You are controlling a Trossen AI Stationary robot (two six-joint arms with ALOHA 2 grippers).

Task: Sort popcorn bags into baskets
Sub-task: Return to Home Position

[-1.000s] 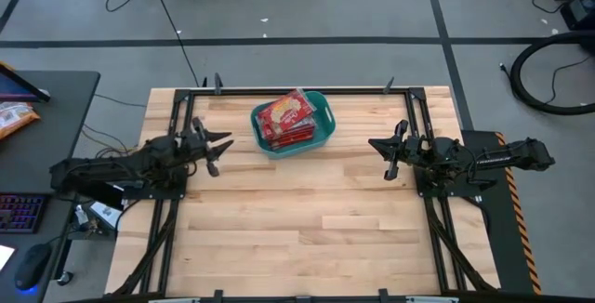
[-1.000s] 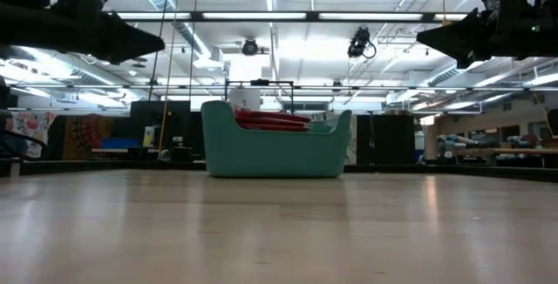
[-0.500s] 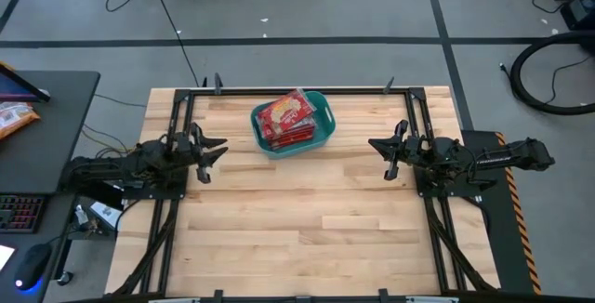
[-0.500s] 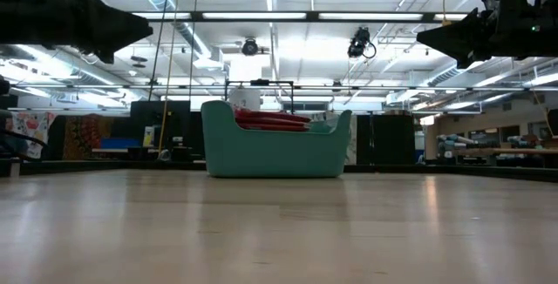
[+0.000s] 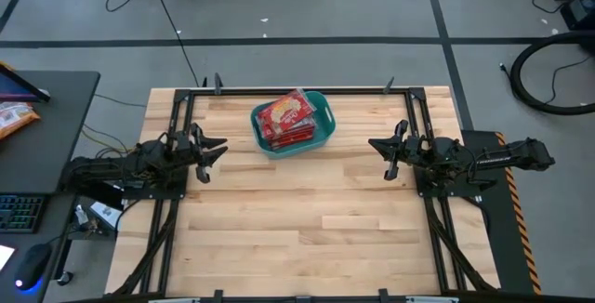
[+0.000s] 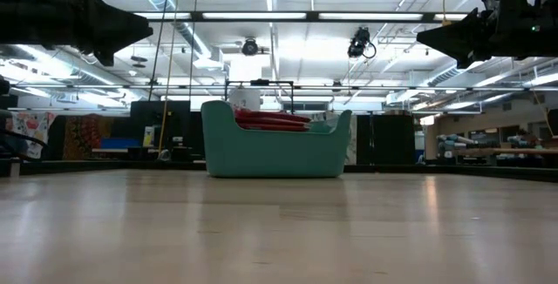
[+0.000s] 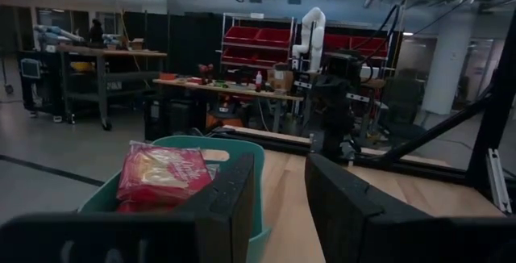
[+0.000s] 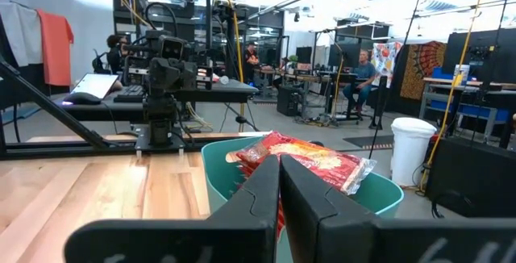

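Red bags (image 5: 286, 117) lie heaped in the teal tub (image 5: 323, 128), flanked by my left gripper (image 5: 212, 154), fingers parted, and my right gripper (image 5: 383, 157), pinched closed, both empty

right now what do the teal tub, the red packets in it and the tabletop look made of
Rounded teal tub: probably moulded plastic, smooth, matte, evenly coloured walls. Flat red popcorn packets: likely glossy printed film, judging by their sheen and crinkled edges. Pale tabletop: wood, satin finish, with visible board seams and grain.
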